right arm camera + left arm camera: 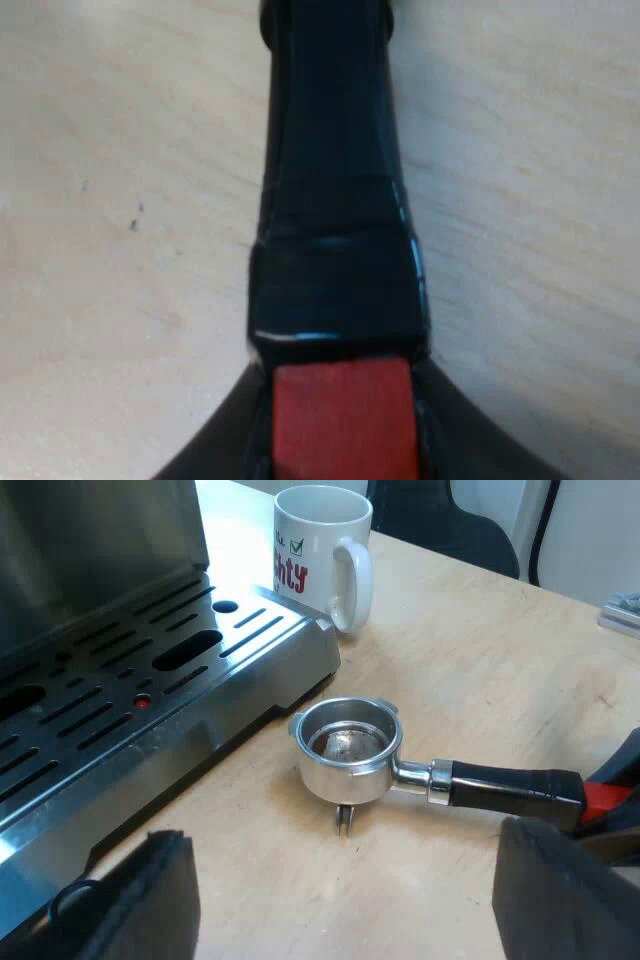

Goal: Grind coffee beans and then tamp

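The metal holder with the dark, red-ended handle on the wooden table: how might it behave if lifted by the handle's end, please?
The round metal holder looks solid, so probably stiff and basket-heavy: lifted by the red end, its bowl would likely sag. The glossy black handle may be slippery. Propped on its small spout, it could tip if pushed.

The white ceramic mug (320, 550) carries red lettering and a green tick, the silver round metal holder (348, 750) has a black handle (510, 788) ending red, and the flat wooden tabletop (480, 680) is pale tan.

Left gripper (350, 900), jaws wide apart, right gripper (340, 445), jaws closed in a grasp
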Motion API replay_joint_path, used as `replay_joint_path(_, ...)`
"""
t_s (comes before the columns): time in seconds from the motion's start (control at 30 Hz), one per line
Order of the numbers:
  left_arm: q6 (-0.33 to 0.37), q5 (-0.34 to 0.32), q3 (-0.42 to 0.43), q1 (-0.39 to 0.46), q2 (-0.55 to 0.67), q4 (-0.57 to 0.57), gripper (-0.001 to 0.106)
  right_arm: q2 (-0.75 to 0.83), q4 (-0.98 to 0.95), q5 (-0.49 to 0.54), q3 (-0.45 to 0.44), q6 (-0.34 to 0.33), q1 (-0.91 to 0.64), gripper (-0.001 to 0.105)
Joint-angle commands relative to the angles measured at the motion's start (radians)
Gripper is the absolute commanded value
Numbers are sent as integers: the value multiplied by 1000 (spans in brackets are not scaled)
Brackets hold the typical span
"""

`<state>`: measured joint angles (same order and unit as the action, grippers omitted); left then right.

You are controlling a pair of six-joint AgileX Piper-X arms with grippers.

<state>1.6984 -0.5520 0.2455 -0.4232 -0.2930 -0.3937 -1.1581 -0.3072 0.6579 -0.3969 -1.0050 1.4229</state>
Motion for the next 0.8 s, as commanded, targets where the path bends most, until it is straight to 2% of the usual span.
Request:
replay_joint_path(0.03, 7, -14, 4, -4, 6, 4, 64, -15, 20, -7, -7, 1, 3, 17)
replay_joint_path(0.07, 7, -14, 4, -4, 6, 4, 64, -19, 20, -19, -7, 1, 3, 28)
replay_joint_path(0.17, 7, -14, 4, -4, 6, 4, 64, -26, 18, -63, -7, 1, 3, 51)
replay_joint_path(0.23, 7, -14, 4, -4, 6, 4, 64, -26, 15, -71, -7, 1, 3, 58)
replay_joint_path(0.43, 7, -14, 4, -4, 6, 4, 64, -26, 11, -119, -7, 1, 3, 58)
replay_joint_path(0.5, 7, -14, 4, -4, 6, 4, 64, -26, -1, -137, -9, 26, 3, 58)
replay_joint_path(0.57, 7, -14, 4, -4, 6, 4, 64, -26, -55, -166, -17, 87, 3, 58)
replay_joint_path(0.63, 7, -14, 4, -4, 6, 4, 64, -26, -120, -188, -27, 113, 3, 58)
replay_joint_path(0.8, 7, -14, 4, -4, 6, 4, 64, -26, -265, -215, -65, 113, 3, 58)
